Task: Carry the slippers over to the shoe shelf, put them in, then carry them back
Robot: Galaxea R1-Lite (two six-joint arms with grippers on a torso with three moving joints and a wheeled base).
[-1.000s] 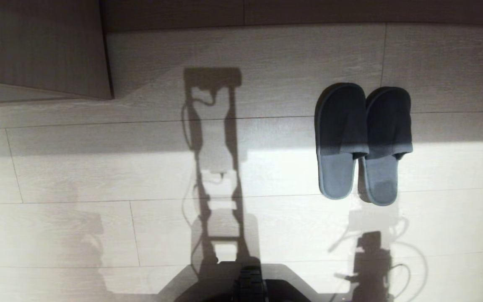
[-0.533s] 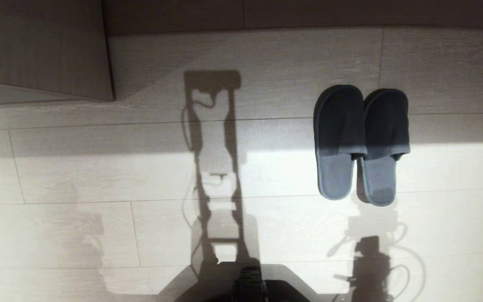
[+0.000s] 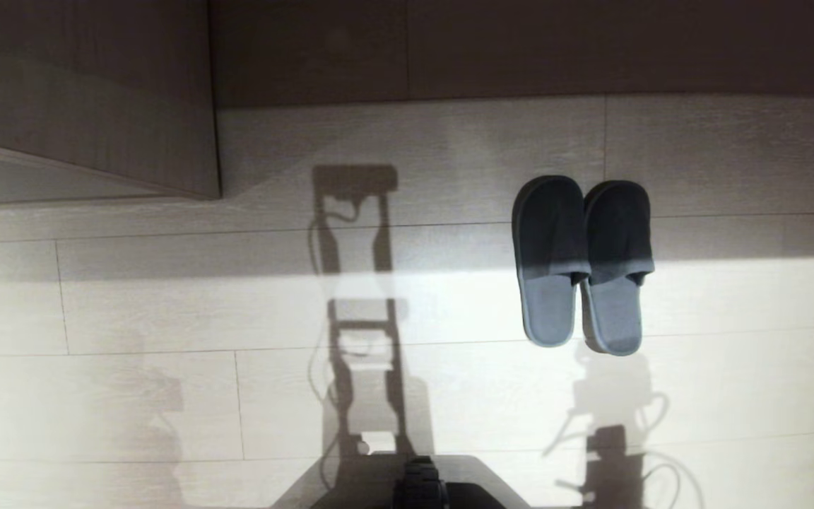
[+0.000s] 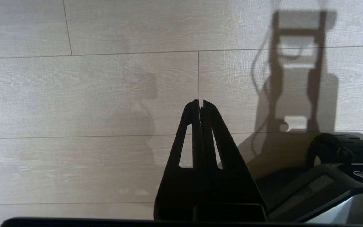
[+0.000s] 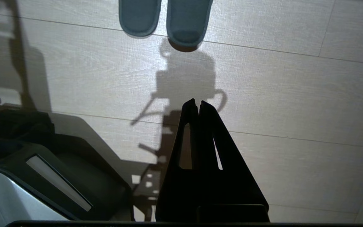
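Right now I have both arms parked low beside the base, pointing down at the floor (image 3: 131, 396), because nothing is picked up yet and I want them out of the way. The slippers (image 3: 580, 265) lie side by side on the wooden planks, touching each other, toes toward the dark wall strip and heels toward me, on the robot's right side. Half of the pair is in shadow, the heel half in the light.

The right gripper (image 5: 199, 104) is clenched, its two fingers pressed together with nothing between them. From the right wrist view, only the heels of the pair show ahead of the fingertips, well apart from them, with bare floor and the arm's shadow between. The left gripper (image 4: 200, 104) is also clenched and empty, over plain planks, far from the pair.

A beige wood-grain panel (image 3: 82, 92) stands at the far left; I cannot tell if it belongs to the shoe shelf. I judge the right arm is the natural one to reach, after opening.
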